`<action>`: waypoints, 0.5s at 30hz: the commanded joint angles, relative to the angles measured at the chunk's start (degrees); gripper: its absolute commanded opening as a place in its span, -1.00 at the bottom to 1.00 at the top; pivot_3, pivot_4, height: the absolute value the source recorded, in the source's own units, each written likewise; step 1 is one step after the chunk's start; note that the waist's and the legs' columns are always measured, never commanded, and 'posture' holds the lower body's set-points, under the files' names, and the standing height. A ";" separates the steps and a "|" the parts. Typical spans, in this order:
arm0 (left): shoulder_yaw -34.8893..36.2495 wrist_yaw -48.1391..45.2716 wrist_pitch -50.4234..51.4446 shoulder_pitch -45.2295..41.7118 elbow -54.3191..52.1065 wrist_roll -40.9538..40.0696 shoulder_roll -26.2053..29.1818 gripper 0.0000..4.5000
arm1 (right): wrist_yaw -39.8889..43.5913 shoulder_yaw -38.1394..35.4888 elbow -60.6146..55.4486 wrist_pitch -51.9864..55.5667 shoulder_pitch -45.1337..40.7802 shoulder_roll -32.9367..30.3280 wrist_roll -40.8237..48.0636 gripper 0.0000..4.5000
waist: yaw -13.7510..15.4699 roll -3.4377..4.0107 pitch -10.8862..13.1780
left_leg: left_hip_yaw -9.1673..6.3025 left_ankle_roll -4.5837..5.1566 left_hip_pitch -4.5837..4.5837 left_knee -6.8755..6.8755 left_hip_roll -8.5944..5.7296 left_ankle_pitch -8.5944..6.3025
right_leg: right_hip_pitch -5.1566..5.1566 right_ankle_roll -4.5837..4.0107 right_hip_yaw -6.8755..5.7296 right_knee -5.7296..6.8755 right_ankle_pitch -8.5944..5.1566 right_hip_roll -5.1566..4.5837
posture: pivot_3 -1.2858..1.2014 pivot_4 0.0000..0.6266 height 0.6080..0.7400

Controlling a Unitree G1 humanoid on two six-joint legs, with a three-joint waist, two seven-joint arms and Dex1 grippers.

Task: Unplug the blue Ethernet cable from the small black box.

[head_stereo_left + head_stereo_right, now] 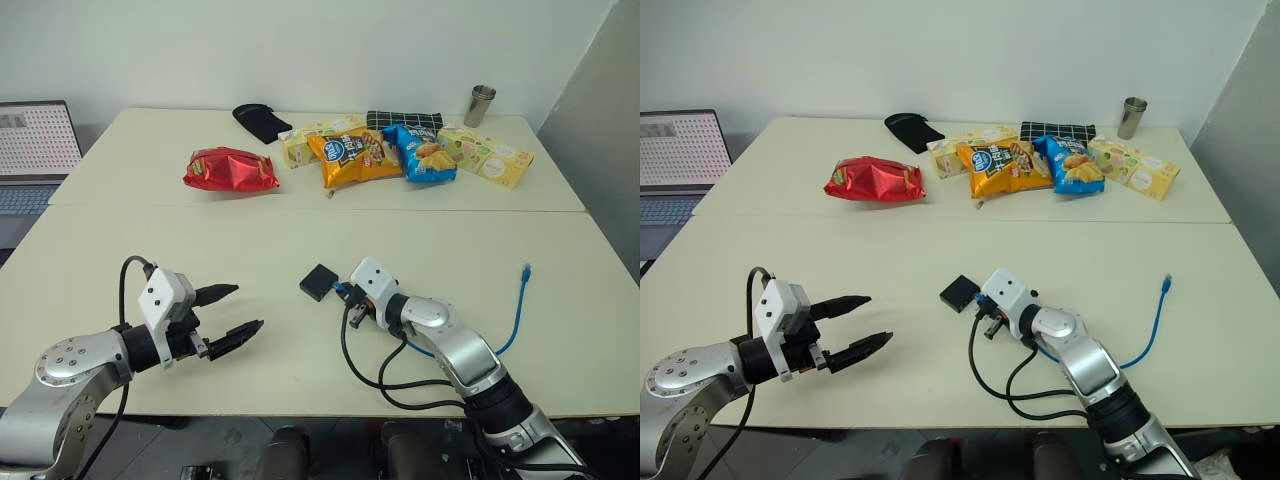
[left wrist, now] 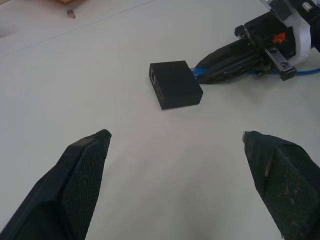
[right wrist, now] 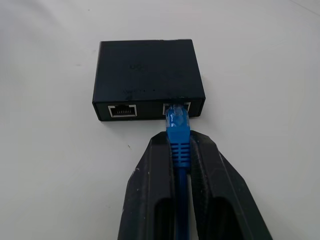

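Spanning two pale tables [image 1: 300, 215] pushed together, snacks [image 1: 355, 155] lining the far wall.

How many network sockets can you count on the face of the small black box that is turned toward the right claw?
2 on the small black box: an empty socket beside the one holding the blue Ethernet cable plug. Its other faces may hide more.

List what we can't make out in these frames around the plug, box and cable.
- Plug latch tab: in the right wrist view the right gripper pinches the blue Ethernet cable at its boot; whether the tab is pressed can't be told.
- Cable middle: in the head views, hidden under the right arm.
- Small black box: the port side in use is blocked by the right gripper in the head views.
- Far plug: too small for detail.
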 commanded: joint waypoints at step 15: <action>2.36 1.32 18.76 -8.64 2.60 -21.68 -0.33 1.00 | 13.43 2.74 9.30 -54.25 -10.40 -11.20 -8.01 -0.94 | -0.17 -0.01 0.04 | 0.01 0.00 -0.07 -0.01 0.01 0.00 | -0.05 0.00 -0.03 -0.03 0.00 -0.01 | 0.03 -0.52 1.00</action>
